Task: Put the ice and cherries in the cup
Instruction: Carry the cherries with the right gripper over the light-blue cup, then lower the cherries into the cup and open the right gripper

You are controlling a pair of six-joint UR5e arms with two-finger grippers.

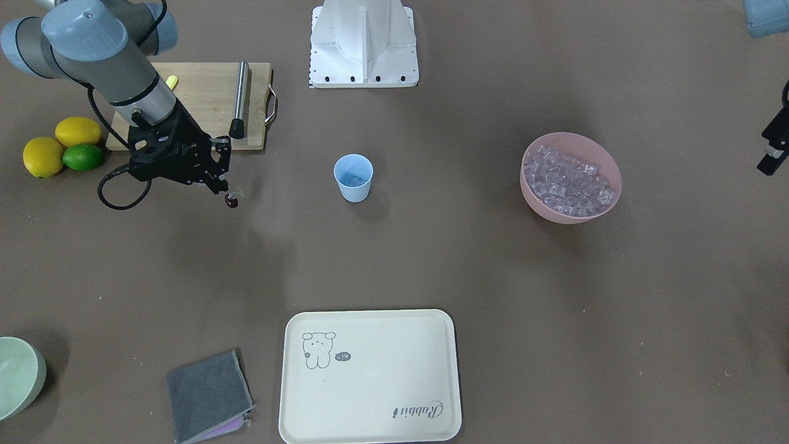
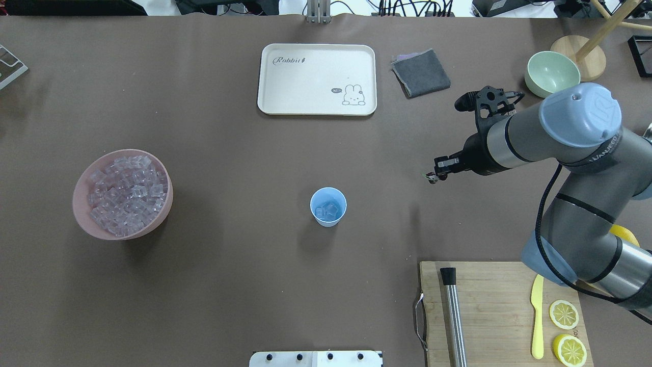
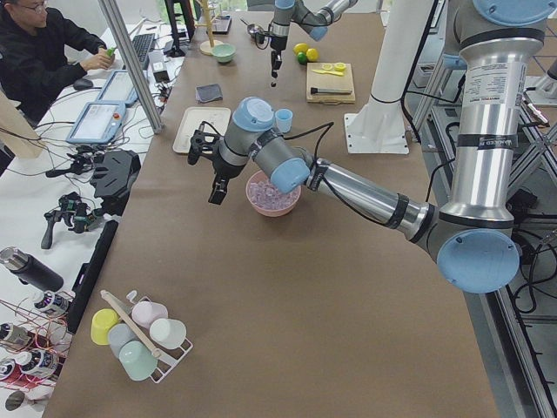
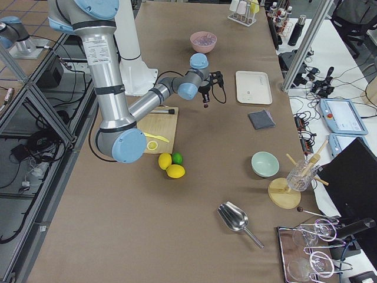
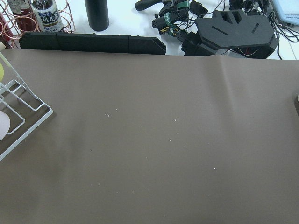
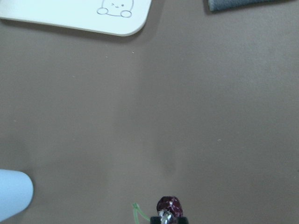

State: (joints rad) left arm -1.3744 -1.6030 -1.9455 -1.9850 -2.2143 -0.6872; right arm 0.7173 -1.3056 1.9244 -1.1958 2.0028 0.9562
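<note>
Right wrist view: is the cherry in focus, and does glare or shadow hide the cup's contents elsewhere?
Right wrist view: cherry fairly sharp, with glints, but right hand cropped at the bottom edge; cup a washed-out sliver. Overhead view: even light, soft shadows, ice in the cup readable. Front-facing view: cup interior dimmer, ice faint.

Dark red, near-black cherry (image 6: pixel 168 206), glossy flecks, thin green stem. My right gripper (image 1: pixel 225 192) black; my arm (image 2: pixel 514 137) grey, joint caps light blue. Plain light-blue cup (image 2: pixel 328 206). Clear ice (image 1: pixel 567 182), faint pinkish-lilac tint, in dusty pink bowl (image 1: pixel 570 216). Flat brown table (image 2: pixel 229 127). Cream tray (image 2: pixel 305 86), grey line-drawn bunny, script "Rabbit". Dark grey cloth (image 2: pixel 420 73), lilac edge. Yellow lemons (image 1: pixel 78 131), bright green lime (image 1: pixel 82 157). Pale green second bowl (image 2: pixel 552 76). Light wood board (image 2: pixel 489 290), yellow knife (image 2: pixel 537 316).
</note>
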